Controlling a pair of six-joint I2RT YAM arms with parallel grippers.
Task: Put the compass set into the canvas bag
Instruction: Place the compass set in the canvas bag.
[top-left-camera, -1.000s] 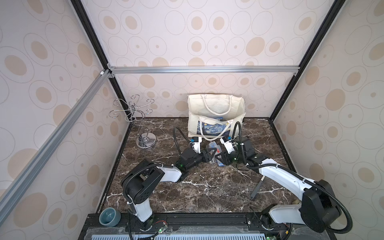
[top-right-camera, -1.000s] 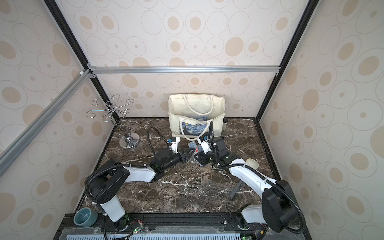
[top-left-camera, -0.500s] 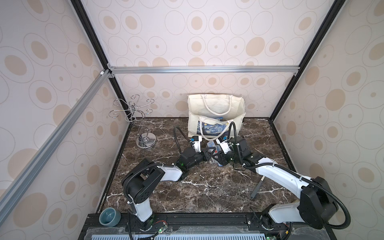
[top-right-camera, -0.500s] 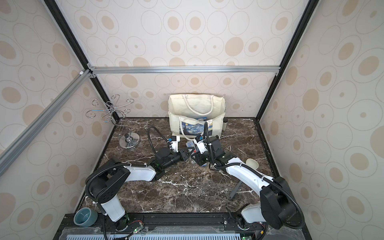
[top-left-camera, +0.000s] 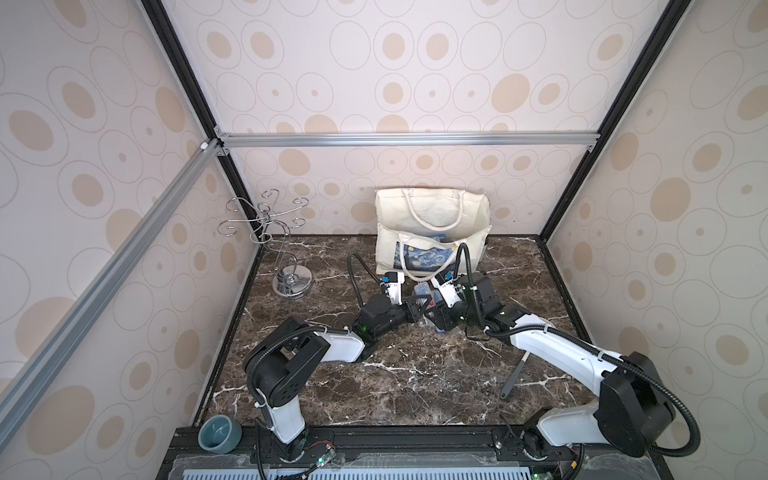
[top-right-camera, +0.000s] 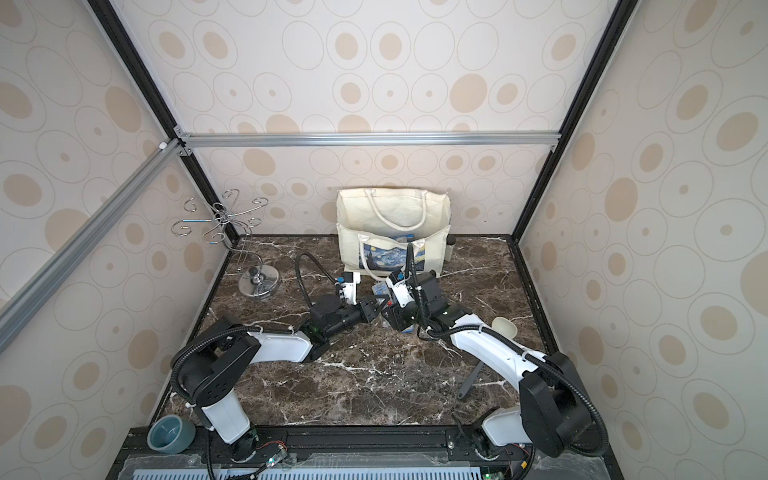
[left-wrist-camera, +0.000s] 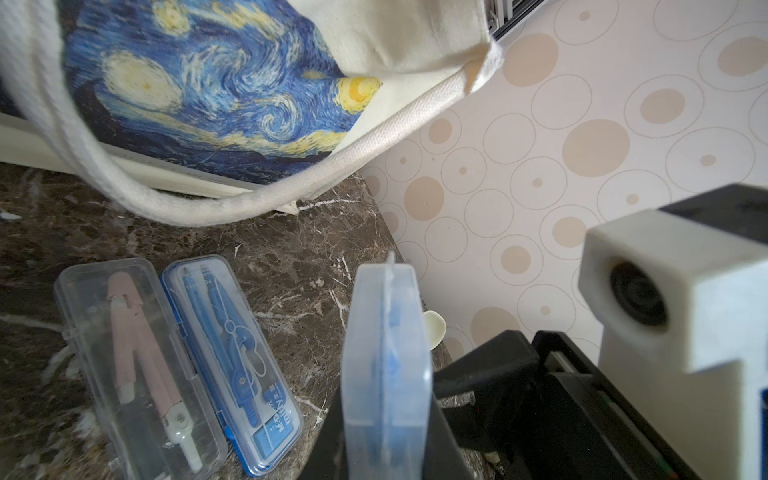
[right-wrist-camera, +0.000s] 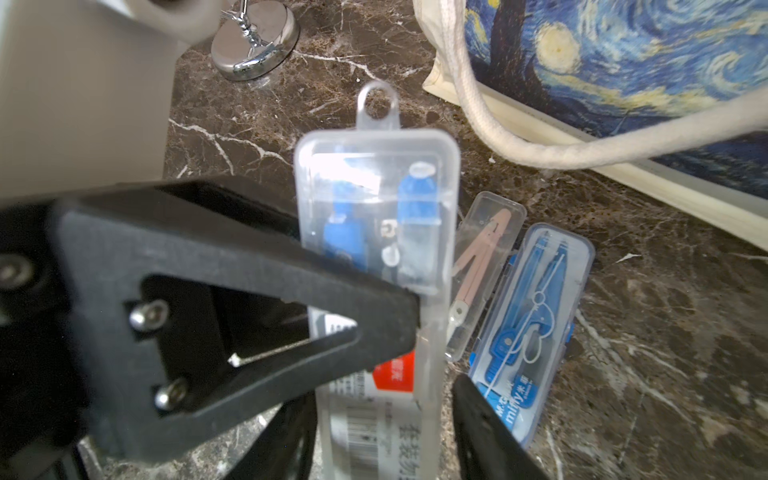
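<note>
Compass set (right-wrist-camera: 376, 216), a clear case with a blue compass, red sticker and barcode label, was clamped on edge in the left gripper (top-left-camera: 420, 306) near the middle of the table (top-left-camera: 415, 374). The right gripper (top-left-camera: 439, 319), at its 3 o'clock, stood parted, one finger just clear. At the table's 12 o'clock stood the canvas bag (top-left-camera: 432, 216); before it lay a blue case (right-wrist-camera: 536, 332) printed "M&G miffy" and a pink-compass case (right-wrist-camera: 486, 257).

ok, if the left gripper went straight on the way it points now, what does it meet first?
Most likely the right gripper. The left gripper, shut on a compass case, points straight at it from very close. How much gap is left between them is unclear.
</note>
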